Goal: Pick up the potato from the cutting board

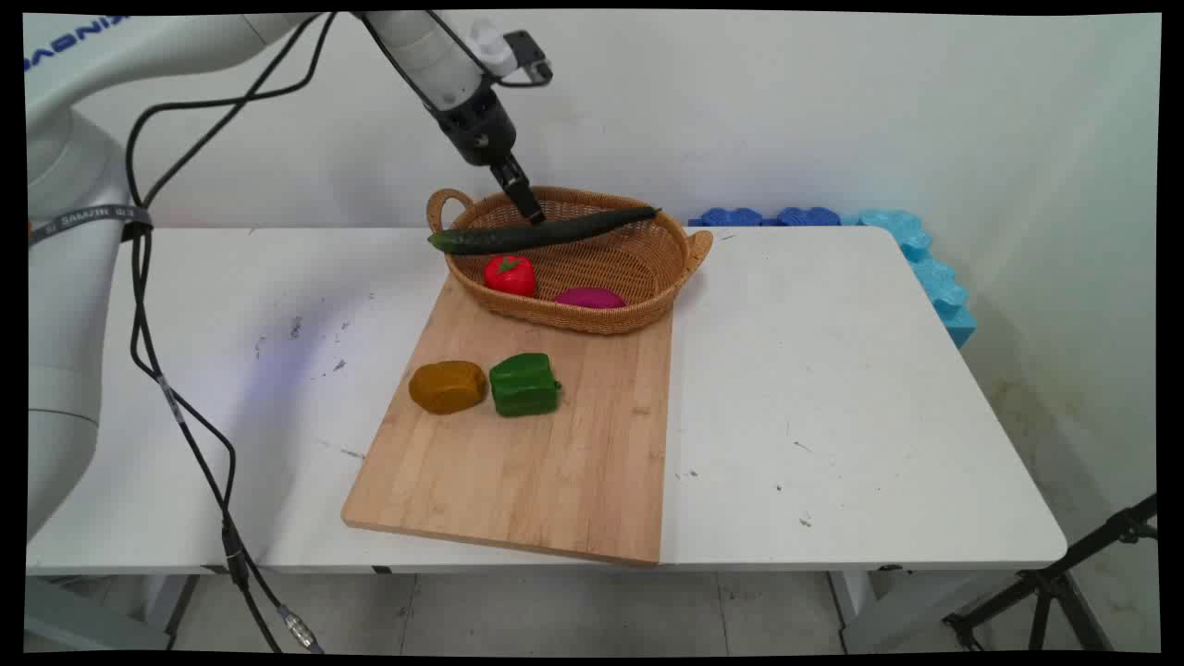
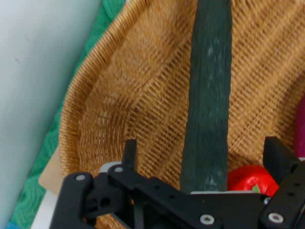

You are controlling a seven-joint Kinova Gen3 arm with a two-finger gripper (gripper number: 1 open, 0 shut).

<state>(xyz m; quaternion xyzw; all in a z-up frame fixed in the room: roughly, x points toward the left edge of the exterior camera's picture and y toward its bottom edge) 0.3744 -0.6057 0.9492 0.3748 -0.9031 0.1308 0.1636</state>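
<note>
Here a white desk (image 1: 832,388) fronts a pale wall; upper centre, the black pincer (image 2: 205,162) stands spread wide around a long dark-green cucumber (image 1: 541,231) lying across the woven wicker basket (image 1: 647,268).

- white arm (image 1: 65,166), rounded glossy links, blue lettering on the upper one
- grey band with small print around lower link
- black cables (image 1: 148,305) hang off it
- black pincer (image 2: 205,157), matte linkage behind fingertips with silver screws
</note>
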